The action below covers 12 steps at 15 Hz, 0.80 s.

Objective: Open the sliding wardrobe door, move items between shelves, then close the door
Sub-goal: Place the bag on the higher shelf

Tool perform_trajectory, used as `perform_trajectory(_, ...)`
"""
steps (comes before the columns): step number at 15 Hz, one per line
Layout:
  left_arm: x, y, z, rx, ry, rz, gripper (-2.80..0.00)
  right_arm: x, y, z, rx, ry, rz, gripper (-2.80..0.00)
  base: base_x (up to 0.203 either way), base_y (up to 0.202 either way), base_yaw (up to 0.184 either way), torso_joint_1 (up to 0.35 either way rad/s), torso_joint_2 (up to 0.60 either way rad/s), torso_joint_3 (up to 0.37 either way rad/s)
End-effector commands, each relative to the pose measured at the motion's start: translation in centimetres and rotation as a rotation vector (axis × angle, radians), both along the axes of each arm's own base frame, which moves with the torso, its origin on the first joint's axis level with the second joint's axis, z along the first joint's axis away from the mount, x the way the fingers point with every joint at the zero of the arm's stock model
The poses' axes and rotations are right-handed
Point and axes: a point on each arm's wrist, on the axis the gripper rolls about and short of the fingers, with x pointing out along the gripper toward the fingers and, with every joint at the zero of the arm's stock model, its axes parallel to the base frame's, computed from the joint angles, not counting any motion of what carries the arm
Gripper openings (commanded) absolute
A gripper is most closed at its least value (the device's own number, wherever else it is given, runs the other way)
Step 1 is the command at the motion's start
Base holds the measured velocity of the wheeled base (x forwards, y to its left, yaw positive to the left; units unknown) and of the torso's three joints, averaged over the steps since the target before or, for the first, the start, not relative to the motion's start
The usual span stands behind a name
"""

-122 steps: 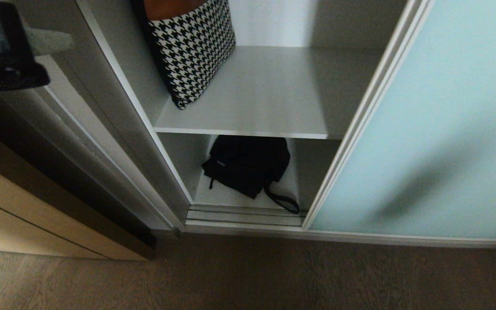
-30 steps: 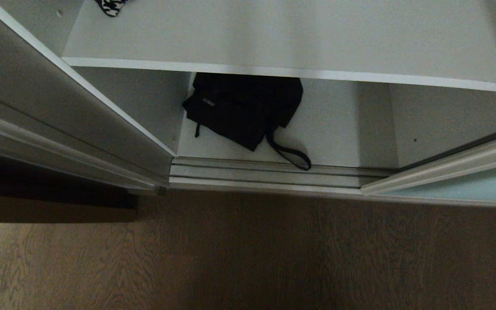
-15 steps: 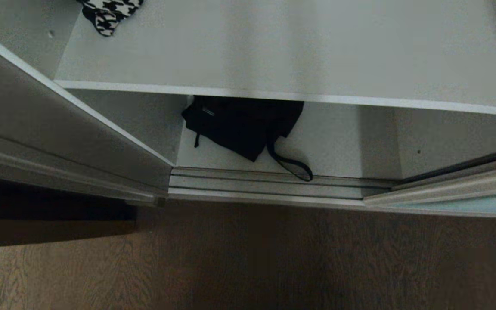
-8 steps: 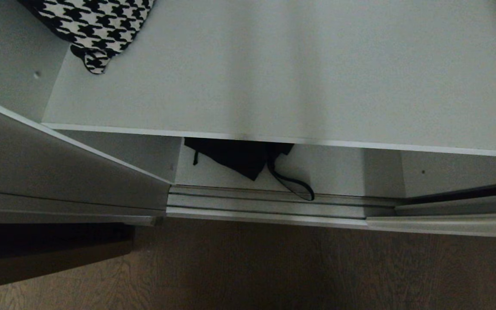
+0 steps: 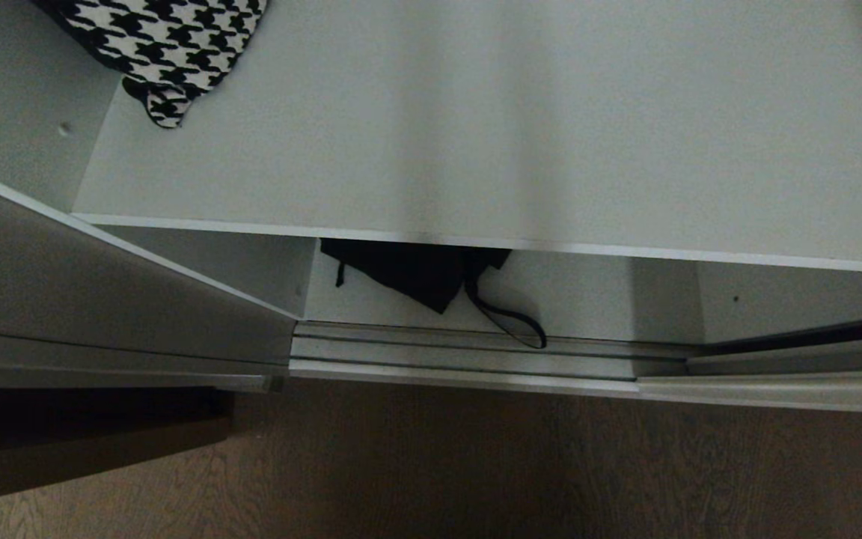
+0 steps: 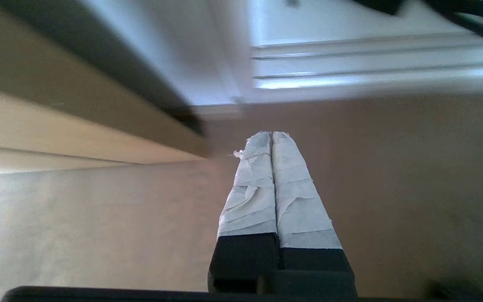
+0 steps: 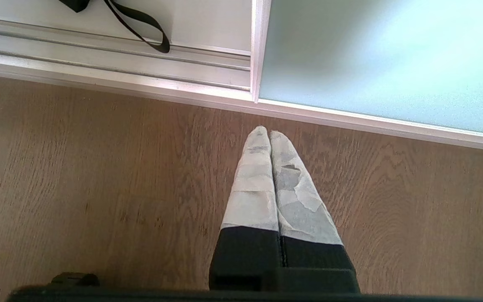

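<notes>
The black bag (image 5: 416,273) lies on the lower shelf (image 5: 588,299), mostly hidden under the upper shelf (image 5: 513,135). Its strap (image 5: 509,326) loops out onto the door track (image 5: 461,355). The sliding wardrobe door (image 7: 371,54) is slid aside to the right; only its frame edge (image 5: 775,389) shows in the head view. Neither arm shows in the head view. My left gripper (image 6: 271,134) hangs shut and empty over the floor before the track. My right gripper (image 7: 264,132) is shut and empty just before the door's lower frame, with the strap (image 7: 141,25) in view to its left.
A black-and-white houndstooth bag (image 5: 169,37) stands at the back left of the upper shelf. The wardrobe's grey side wall (image 5: 102,299) and a light wood panel (image 6: 57,126) flank the opening on the left. Brown wood floor (image 5: 476,464) lies in front.
The head view has shifted since the oldest frame, so more of the upper shelf shows and less of the bag. Against the oldest frame, the door stands further right.
</notes>
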Motion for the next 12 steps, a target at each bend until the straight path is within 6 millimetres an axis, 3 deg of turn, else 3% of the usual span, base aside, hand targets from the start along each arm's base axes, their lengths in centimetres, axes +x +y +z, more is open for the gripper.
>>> perform_trajectory(1,-0.8,-0.2,1.5,-0.017,0.004,-0.079,-2.80,0.0,0.0,0.0,0.000,-0.001,0.001,-2.80,0.000,0.000,0.000,0.000,0.00,0.000)
perform_trajectory(3,-1.5,-0.4,3.0,-0.079,0.077,-0.184,-2.80,0.0,0.0,0.0,0.000,-0.001,0.001,-2.80,0.000,0.000,0.000,0.000,0.00,0.000)
perform_trajectory(5,-0.6,-0.6,4.6,-0.142,0.180,-0.252,-2.80,0.0,0.0,0.0,0.000,-0.001,0.001,-2.80,0.000,0.000,0.000,0.000,0.00,0.000)
perform_trajectory(8,1.9,-0.8,6.1,-0.260,0.368,-0.354,-2.80,0.0,0.0,0.0,0.000,-0.001,0.001,-2.80,0.000,0.000,0.000,0.000,0.00,0.000)
perform_trajectory(12,6.3,-0.9,6.7,-0.376,0.568,-0.442,-2.80,0.0,0.0,0.0,0.000,-0.001,0.001,-2.80,0.000,0.000,0.000,0.000,0.00,0.000)
